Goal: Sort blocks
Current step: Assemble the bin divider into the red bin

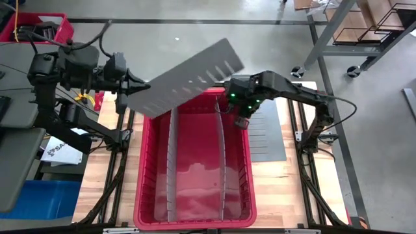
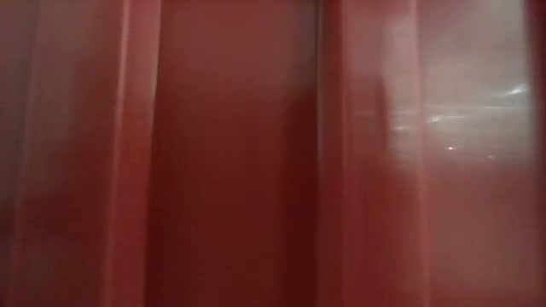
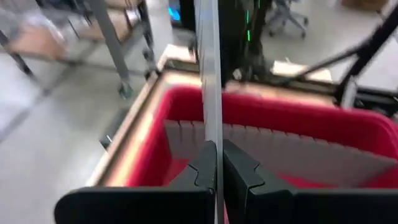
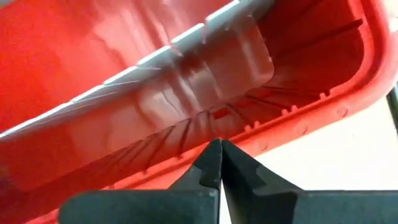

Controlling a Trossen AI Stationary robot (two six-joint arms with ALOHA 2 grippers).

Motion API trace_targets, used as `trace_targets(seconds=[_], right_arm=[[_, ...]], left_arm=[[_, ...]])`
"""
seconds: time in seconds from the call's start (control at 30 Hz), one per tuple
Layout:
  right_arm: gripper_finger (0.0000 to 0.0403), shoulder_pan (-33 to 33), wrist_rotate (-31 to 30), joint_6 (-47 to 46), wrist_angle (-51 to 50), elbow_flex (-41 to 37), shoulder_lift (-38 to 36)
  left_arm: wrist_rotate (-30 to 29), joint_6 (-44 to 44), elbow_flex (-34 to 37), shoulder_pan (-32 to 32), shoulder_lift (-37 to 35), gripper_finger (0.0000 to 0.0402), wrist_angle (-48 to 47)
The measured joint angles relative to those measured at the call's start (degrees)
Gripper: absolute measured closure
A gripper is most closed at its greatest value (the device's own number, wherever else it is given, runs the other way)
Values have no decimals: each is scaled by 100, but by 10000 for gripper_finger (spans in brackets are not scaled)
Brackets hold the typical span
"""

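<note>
No blocks show in any view. My left gripper [image 1: 138, 86] is shut on a flat grey slotted divider sheet [image 1: 188, 78], which hangs in the air over the far left corner of the large red bin [image 1: 144, 175]. My right gripper [image 1: 242, 121] hovers above the bin's far right corner, shut [image 4: 219, 152] and holding nothing. Two grey dividers [image 1: 172, 162] [image 1: 223, 162] stand on edge inside the bin, running from its near wall to its far wall. My left gripper pinches the divider sheet at its left end [image 3: 212, 112] between its two fingers [image 3: 202, 171], coming from the table's left side. The sheet is lifted clear of bin and table and reaches away from the fingers toward the right arm, with its slotted edge on the near side.
Another grey slotted sheet [image 1: 265, 136] lies flat on the wooden table to the right of the bin. The bin's red wall [image 2: 256, 170] fills the low view. Metal racks and a red crate stand on the floor beyond the table.
</note>
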State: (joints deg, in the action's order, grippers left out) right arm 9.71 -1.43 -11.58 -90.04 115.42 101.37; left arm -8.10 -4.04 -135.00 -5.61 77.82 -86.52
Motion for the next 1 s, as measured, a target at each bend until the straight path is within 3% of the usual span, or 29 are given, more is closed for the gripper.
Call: trace_targets(seconds=[0.1,0.4,0.63,0.87,1.0], right_arm=[[403,-115,-1,-169,-10,0,-291],[403,-130,-169,-673,0,0,-1375],[403,-131,-290,-1249,10,0,-2387],[403,-175,-661,-1803,4,2,-2989],[403,-188,-718,-1819,4,1,-3063]], left_arm=[[109,-222,1,5,20,402,-420],[-8,-167,142,-24,159,402,-317],[794,-11,148,-75,424,402,286],[66,715,161,-85,963,402,-425],[266,1220,307,-74,1063,402,-329]])
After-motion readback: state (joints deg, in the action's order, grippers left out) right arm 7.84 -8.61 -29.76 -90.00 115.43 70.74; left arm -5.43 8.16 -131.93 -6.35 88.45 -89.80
